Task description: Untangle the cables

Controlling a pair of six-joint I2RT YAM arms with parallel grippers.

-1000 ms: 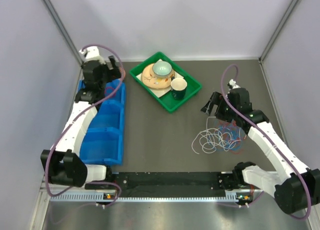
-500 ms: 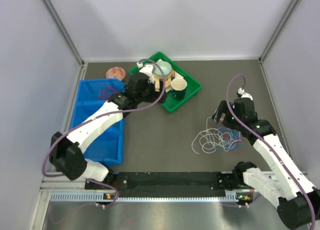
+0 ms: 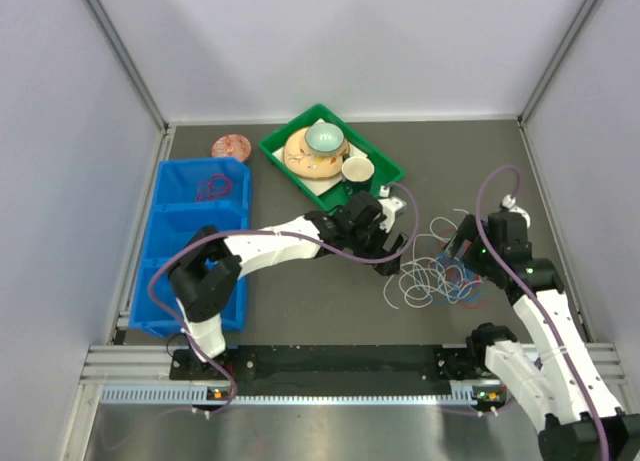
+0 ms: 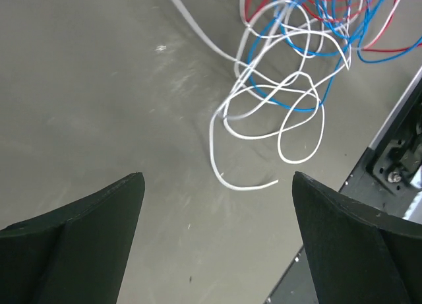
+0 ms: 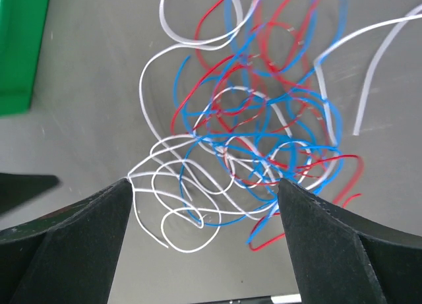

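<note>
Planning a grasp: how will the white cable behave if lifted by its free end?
Probably floppy and light: the thin white cable lies in loose curls. It would likely drag the blue cable and red cable along, since their loops interlace.

Ahead of the left claw, we lose the cables past the top edge; ahead-left of the right claw, the green tray is cropped.

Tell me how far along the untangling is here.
Done: one red cable is separated, in the blue bin; the remaining white, red and blue cables lie in one overlapping tangle on the table. In hand: the left gripper and right gripper both hover open over that tangle, gripping no strand. Left: seizing strands and pulling all three colours apart.
</note>
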